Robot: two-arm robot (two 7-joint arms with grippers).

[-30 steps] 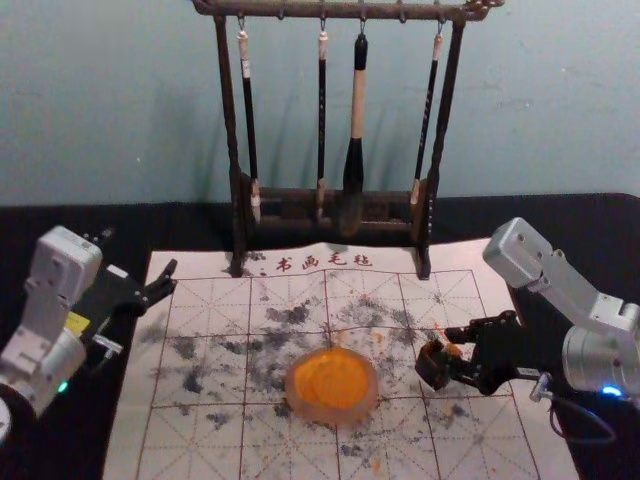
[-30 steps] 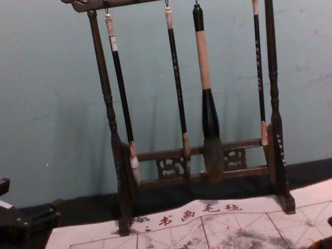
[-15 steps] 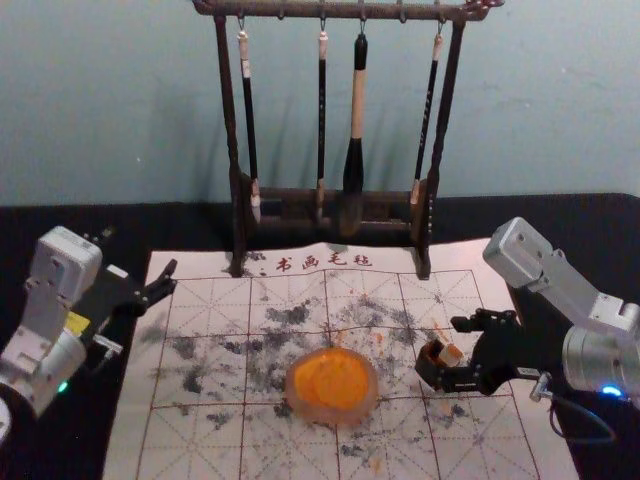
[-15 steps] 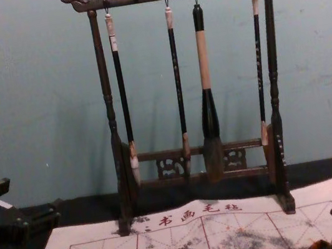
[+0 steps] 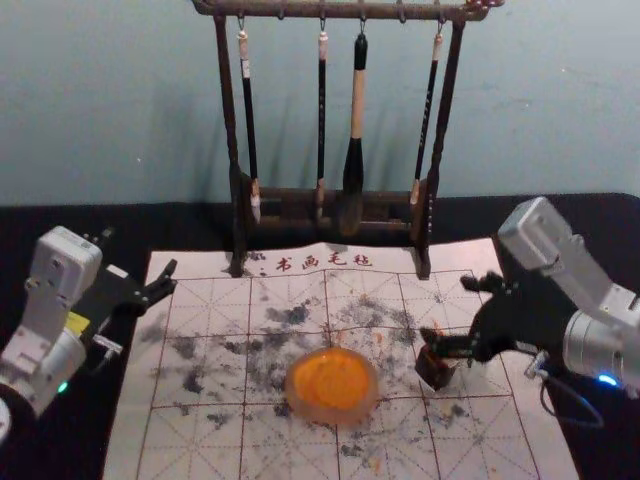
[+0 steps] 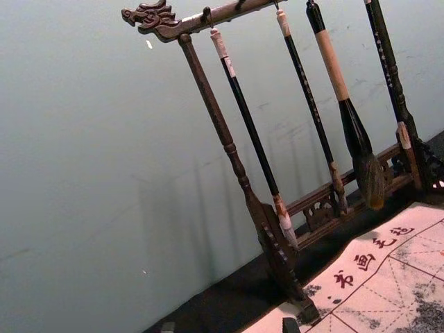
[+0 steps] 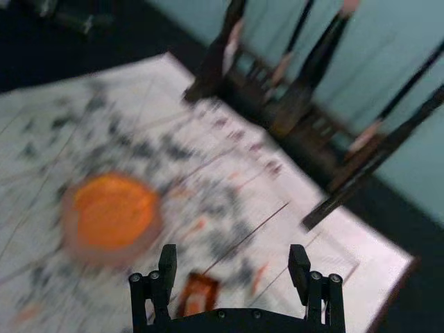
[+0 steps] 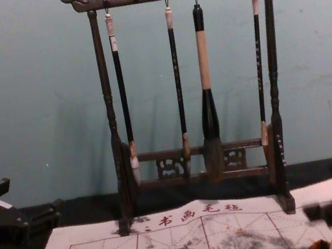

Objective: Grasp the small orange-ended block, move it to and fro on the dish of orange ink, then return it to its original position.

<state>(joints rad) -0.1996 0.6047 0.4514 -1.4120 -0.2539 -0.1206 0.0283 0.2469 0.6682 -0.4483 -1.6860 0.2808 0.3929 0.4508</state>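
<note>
In the head view, the right gripper (image 5: 446,308) is hovering at four o'clock with its fingers spread wide, holding nothing. Compared with half a second ago, when its fingers were straddling the small block (image 5: 433,369), it is sitting farther toward twelve o'clock, and one finger is now hiding the block's paler part. The block is resting on the mat (image 5: 535,455), near the dish of orange ink (image 5: 332,385) and at its three o'clock; its dark part is keeping its earlier place. The left gripper (image 5: 140,250) is staying parked at nine o'clock, its fingers standing apart and empty. The rack (image 5: 350,12) of hanging brushes (image 5: 357,100) is standing at the dish's twelve o'clock. Red characters (image 5: 325,262) on the mat are reading 书画毛毡. A yellow sticker (image 5: 76,323) is showing on the left arm.

In the left wrist view, the same characters are appearing on the mat beside the rack's foot. Small marks are running along some brush shafts, too small to read.

In the right wrist view, the block is showing between the widely parted fingers, closer to one of them, its brown body ending in paler orange.

In the chest view, the right gripper is reaching in at four o'clock, blurred and higher than before. The block is lying below it, between four and five o'clock, unmoved, its pale part facing the right arm.
</note>
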